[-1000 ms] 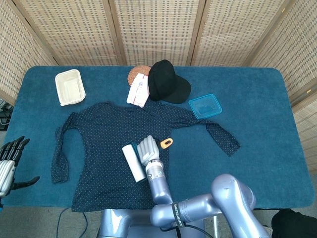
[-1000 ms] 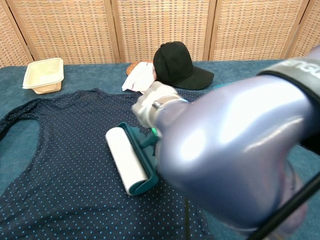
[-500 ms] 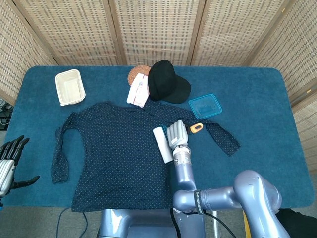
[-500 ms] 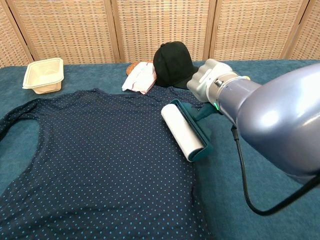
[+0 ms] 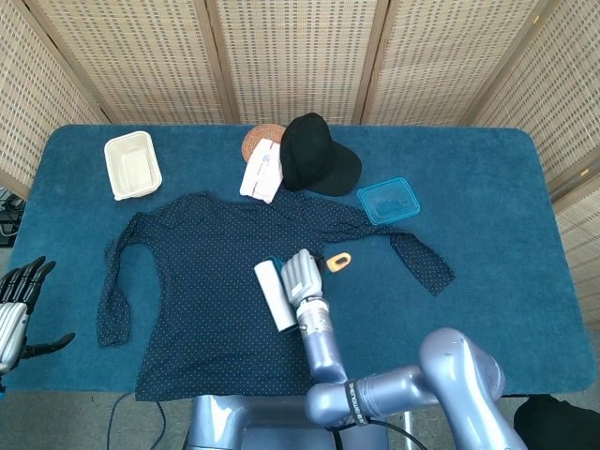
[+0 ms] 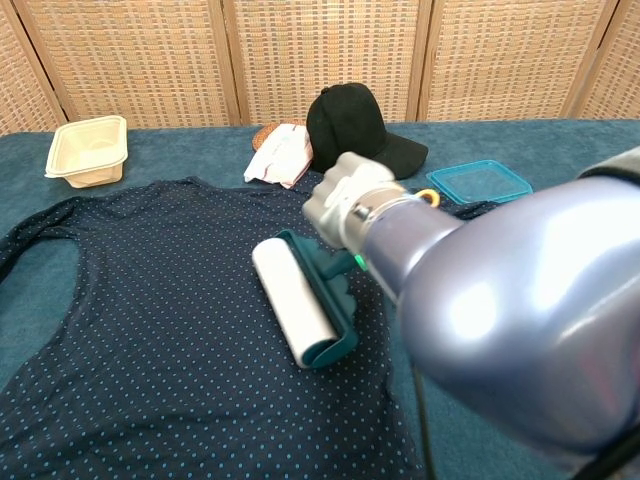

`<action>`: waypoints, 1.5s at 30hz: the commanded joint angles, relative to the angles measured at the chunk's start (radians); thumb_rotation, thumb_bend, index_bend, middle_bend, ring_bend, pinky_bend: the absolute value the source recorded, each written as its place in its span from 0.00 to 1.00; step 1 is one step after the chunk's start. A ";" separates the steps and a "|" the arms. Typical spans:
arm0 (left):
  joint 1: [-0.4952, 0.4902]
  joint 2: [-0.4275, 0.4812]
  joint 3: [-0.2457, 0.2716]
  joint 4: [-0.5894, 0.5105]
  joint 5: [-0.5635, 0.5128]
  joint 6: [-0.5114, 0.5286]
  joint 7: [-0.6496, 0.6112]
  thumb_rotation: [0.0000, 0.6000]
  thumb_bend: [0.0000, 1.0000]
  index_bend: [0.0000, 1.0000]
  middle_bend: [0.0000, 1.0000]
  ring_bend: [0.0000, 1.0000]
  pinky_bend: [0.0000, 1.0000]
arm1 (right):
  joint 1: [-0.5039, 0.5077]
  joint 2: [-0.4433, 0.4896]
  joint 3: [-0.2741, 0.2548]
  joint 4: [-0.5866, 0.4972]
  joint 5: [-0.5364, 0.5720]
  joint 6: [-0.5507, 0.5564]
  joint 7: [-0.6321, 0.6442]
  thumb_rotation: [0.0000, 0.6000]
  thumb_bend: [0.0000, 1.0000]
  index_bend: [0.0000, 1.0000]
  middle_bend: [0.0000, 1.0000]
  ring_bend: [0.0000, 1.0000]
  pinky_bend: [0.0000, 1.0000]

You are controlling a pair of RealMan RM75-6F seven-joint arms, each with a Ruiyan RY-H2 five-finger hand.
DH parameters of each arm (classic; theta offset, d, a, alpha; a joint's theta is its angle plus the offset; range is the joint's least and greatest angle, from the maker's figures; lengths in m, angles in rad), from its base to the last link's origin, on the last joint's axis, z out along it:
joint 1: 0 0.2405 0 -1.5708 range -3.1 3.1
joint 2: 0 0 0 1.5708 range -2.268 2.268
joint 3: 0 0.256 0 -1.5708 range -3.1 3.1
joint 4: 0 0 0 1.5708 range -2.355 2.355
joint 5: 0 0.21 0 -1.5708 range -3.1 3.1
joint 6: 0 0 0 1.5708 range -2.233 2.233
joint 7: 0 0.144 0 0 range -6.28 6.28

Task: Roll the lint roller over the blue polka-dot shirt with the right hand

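Right hand (image 5: 302, 277) grips lint roller (image 5: 275, 295), roll flat on shirt (image 5: 206, 281) middle. Head view alone shows left hand (image 5: 17, 305), fingers spread, off table's (image 5: 487, 234) left edge.

Ahead of me sit a cream tray (image 5: 132, 165), a black cap (image 5: 316, 155), a white packet (image 5: 262, 171) and a blue lid (image 5: 387, 201).
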 commanded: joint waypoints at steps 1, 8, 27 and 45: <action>0.000 0.000 0.000 0.000 -0.001 0.000 0.000 1.00 0.00 0.00 0.00 0.00 0.00 | 0.022 -0.036 0.022 -0.002 -0.009 0.006 -0.017 1.00 0.79 0.74 1.00 1.00 1.00; 0.000 0.002 -0.002 0.000 -0.006 -0.001 -0.002 1.00 0.00 0.00 0.00 0.00 0.00 | 0.052 -0.101 0.049 0.023 -0.003 -0.002 -0.047 1.00 0.79 0.74 1.00 1.00 1.00; -0.006 -0.005 -0.005 0.005 -0.021 -0.014 0.009 1.00 0.00 0.00 0.00 0.00 0.00 | 0.037 -0.146 0.011 0.049 -0.076 -0.018 -0.051 1.00 0.79 0.74 1.00 1.00 1.00; -0.009 -0.011 -0.003 -0.003 -0.019 -0.017 0.035 1.00 0.00 0.00 0.00 0.00 0.00 | -0.131 0.080 -0.119 0.051 -0.145 -0.015 0.022 1.00 0.79 0.72 1.00 1.00 1.00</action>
